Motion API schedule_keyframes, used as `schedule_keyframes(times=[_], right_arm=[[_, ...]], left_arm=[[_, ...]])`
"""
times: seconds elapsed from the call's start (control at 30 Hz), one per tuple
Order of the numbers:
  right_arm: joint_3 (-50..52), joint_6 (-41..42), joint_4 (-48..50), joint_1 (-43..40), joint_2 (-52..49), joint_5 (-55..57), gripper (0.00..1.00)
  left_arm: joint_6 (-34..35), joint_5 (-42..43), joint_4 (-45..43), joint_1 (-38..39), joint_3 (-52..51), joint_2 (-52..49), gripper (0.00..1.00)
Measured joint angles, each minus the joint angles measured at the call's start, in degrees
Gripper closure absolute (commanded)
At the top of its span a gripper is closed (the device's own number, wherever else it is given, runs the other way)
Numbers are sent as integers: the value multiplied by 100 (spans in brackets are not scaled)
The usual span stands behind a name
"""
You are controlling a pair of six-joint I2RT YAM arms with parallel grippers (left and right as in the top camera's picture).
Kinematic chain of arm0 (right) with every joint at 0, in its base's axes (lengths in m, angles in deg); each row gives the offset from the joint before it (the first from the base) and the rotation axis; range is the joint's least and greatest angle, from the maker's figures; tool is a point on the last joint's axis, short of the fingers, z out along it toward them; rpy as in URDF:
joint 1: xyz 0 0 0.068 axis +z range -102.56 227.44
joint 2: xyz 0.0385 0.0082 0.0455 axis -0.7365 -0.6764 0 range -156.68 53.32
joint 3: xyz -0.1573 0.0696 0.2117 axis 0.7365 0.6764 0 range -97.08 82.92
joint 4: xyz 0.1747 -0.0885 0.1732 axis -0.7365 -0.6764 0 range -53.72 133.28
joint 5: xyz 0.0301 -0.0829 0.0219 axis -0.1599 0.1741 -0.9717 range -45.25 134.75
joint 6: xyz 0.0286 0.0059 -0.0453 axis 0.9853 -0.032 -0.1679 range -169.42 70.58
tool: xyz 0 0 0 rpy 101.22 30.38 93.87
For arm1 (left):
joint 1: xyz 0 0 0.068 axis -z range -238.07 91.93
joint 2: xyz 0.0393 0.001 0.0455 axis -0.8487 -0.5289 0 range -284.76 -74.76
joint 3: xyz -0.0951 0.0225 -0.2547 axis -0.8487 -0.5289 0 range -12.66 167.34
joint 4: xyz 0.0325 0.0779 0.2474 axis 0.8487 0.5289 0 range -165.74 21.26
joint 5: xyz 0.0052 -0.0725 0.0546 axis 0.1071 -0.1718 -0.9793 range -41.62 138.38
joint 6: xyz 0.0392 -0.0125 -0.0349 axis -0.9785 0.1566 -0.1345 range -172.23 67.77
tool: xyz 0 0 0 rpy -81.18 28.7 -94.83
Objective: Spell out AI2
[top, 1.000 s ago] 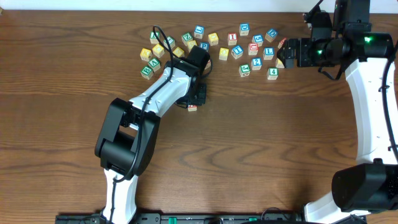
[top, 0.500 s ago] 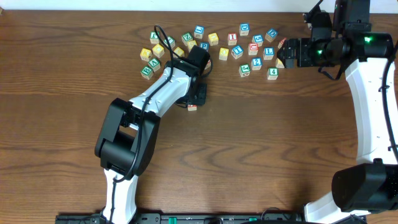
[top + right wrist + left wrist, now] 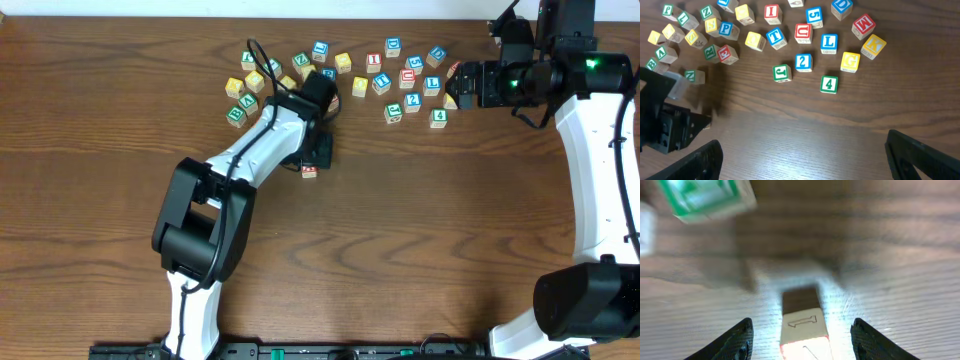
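The brown wooden surface carries everything. The left arm reaches across it to just below the scatter of letter blocks along the far edge. The right arm hangs at the scatter's right end. The right gripper is spread wide and empty above bare wood, with the blue 2 block ahead of it. The left gripper is also spread, and its fingers flank a lone red-edged block without clearly touching it. That block's marking reads I or 1.
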Motion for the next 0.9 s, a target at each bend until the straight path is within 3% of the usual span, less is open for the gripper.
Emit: schedule_keyframes(times=[0.2,0.5,0.9], right_arm=[[0,0,-2,0,0,0,1],[0,22,7,83,0,-2,1],[-111,732,297,1060,-125,389,6]], left_arm=[[0,-2,140,-299,581,227,37],[0,-4,195,-715,822,1589,37],[-2,-212,839,-1672,822,2155,37]])
